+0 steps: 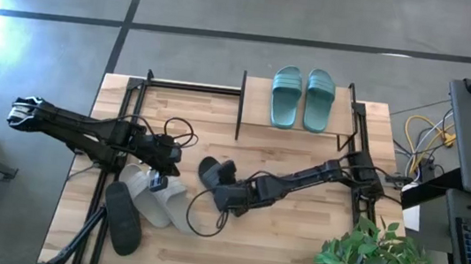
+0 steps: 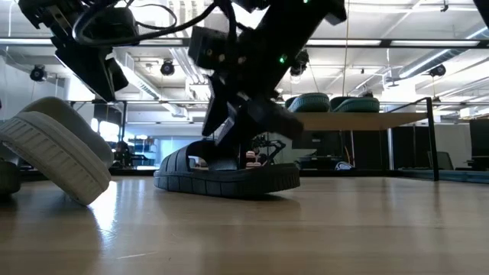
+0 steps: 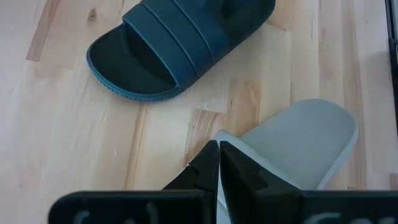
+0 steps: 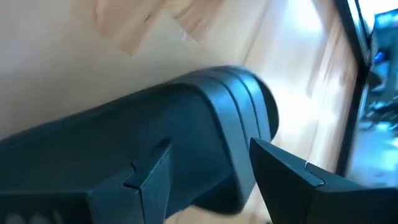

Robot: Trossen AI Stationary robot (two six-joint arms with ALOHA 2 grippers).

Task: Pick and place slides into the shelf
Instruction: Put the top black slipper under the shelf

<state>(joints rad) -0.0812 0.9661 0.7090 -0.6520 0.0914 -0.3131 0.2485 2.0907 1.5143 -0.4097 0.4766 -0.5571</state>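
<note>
Two teal slides (image 1: 302, 98) lie side by side on the top board of the shelf (image 1: 255, 115) at the table's far side. One black slide (image 1: 211, 170) lies sole-down at mid-table, and my right gripper (image 4: 210, 148) hangs open over it, a finger on each side. My left gripper (image 3: 219, 149) is shut and empty, hovering over the light grey slides (image 1: 157, 199). In the low view one grey slide (image 2: 57, 153) sits tilted with one end raised. Another black slide (image 1: 123, 219) lies near the front left. My right gripper reaches slanting down from the table's right side over the black slide's strap end (image 4: 205, 112). Its two fingers (image 4: 152, 171) straddle the slide. Whether they touch it, I cannot tell. The slide lies flat on the table (image 2: 229, 177).
The shelf's black side frames (image 1: 356, 128) stand at the far right. A second black frame (image 1: 127, 106) borders the table's left side. A potted plant (image 1: 372, 263) stands at the near right corner, and loops of cable hang from my arms near mid-table.
</note>
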